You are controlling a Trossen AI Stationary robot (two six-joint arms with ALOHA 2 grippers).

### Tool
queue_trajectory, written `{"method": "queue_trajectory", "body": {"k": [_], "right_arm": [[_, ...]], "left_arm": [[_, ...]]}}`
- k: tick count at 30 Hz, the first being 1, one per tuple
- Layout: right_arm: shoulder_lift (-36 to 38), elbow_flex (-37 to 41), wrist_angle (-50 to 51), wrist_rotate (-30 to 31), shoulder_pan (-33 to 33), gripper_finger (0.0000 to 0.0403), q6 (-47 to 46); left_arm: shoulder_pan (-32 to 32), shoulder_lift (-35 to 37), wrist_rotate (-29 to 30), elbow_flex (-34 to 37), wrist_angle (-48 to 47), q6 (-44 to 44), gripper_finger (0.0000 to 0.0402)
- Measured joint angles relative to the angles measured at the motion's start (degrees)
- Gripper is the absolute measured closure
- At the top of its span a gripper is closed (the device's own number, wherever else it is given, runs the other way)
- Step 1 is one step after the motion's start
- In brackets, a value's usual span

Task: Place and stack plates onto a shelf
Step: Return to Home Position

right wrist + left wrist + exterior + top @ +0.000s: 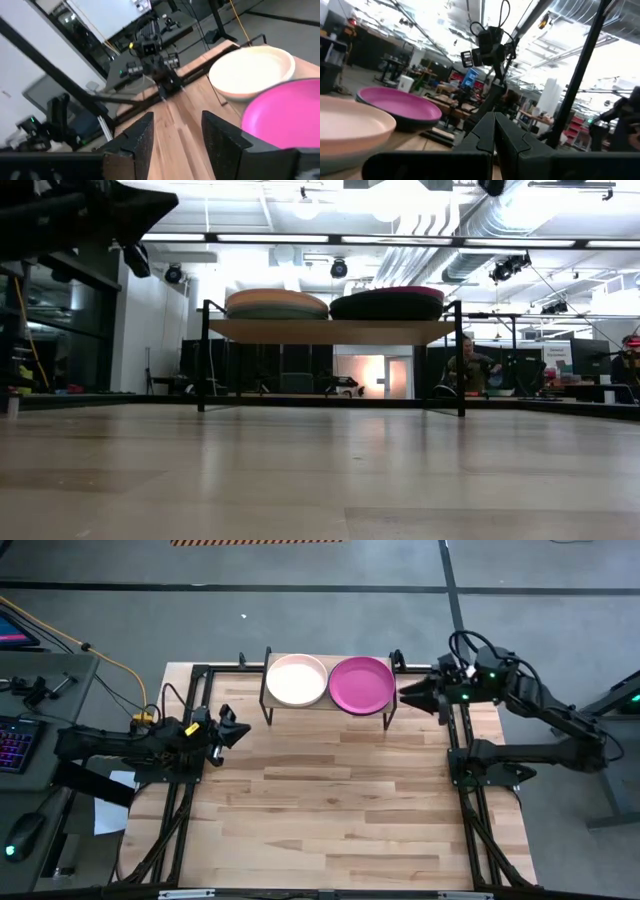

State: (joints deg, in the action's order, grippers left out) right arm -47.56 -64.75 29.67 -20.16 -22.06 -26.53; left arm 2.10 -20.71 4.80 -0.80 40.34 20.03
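Note:
The shelf [328, 709] stands at the table's far edge on thin black legs [461, 360]. Two stacks of plates rest on its wood top [330, 331]. The left stack has a peach-pink plate [297, 680] on top, with a teal one [277, 312] under it. The right stack has a magenta plate [361, 685] on top of dark plates [388, 307]. My left gripper [240, 730] hovers shut, left of the shelf and nearer than it. My right gripper [403, 695] hovers open just off the shelf's right end, pointing at the magenta plate [285, 117].
Black frame rails [190, 755] run along the table's left side, and more [462, 755] along its right. The wooden tabletop [330, 810] lies bare in front of the shelf. A keyboard [15, 740] and cables sit off the table's left. People [468, 370] sit in the room beyond.

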Motion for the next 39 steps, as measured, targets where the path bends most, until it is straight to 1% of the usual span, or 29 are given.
{"method": "queue_trajectory", "body": {"k": [2, 4, 6, 9, 11, 13, 15, 17, 20, 23, 26, 32, 34, 36, 39], "right_arm": [[1.7, 0.0, 2.9, 0.0, 0.0, 0.0268, 2.3], [3.2, 0.0, 5.5, 0.2, 0.0, 0.0290, 4.8], [4.6, 0.0, 7.3, 0.2, 0.0, 0.0321, 7.2], [6.3, 0.0, 8.9, 0.0, 0.0, 0.0379, 10.4], [7.4, 0.0, 9.3, 0.0, 0.8, 0.0395, 12.7], [8.8, 2.0, 6.8, 0.0, 2.2, 0.0390, 14.5], [11.1, 6.9, 0.8, -0.1, 3.7, 0.0392, 14.9], [13.5, 13.7, -6.5, -0.3, 5.3, 0.0400, 14.3], [16.9, 24.8, -17.6, -0.2, 6.9, 0.0400, 11.8], [20.6, 33.8, -25.5, 0.0, 7.5, 0.0402, 9.3], [25.3, 39.9, -28.4, 0.0, 8.1, 0.0402, 6.7], [37.8, 46.8, -31.2, 0.4, 11.6, 0.0403, 3.1], [42.0, 49.8, -33.2, 3.3, 13.3, 0.0403, 2.1], [45.2, 53.3, -37.3, 7.2, 15.2, 0.0403, 1.0], [47.4, 58.0, -42.5, 11.3, 18.2, 0.0403, -0.6]], "left_arm": [[0.0, 0.0, -0.1, 0.0, -0.2, 2.0, 0.0401], [0.0, 0.0, -0.1, 0.0, -0.1, 4.3, 0.0401], [0.0, 0.0, -0.1, 0.0, -0.2, 6.9, 0.0401], [0.0, 0.0, 0.0, 0.0, -0.2, 8.0, 0.0401], [0.0, 0.0, 0.0, 0.0, -0.2, 7.8, 0.0401], [0.0, 0.0, 0.0, 0.0, -0.2, 7.9, 0.0401], [0.0, 0.0, 0.0, 0.0, -0.2, 8.0, 0.0401], [0.0, 0.0, 0.0, 0.0, -0.3, 7.8, 0.0401], [0.0, 0.0, 0.0, 0.0, -0.3, 8.0, 0.0401], [0.0, 0.0, 0.1, 0.0, -0.3, 7.8, 0.0401], [0.0, 0.0, 0.1, 0.0, -0.3, 8.0, 0.0401], [0.0, 0.0, 0.1, 0.0, -0.3, 8.0, 0.0401], [0.0, 0.0, 0.1, 0.0, -0.3, 7.8, 0.0401], [0.0, 0.0, 0.1, 0.0, -0.3, 7.9, 0.0401], [0.0, 0.0, 0.1, 0.0, -0.3, 7.8, 0.0401]]}}
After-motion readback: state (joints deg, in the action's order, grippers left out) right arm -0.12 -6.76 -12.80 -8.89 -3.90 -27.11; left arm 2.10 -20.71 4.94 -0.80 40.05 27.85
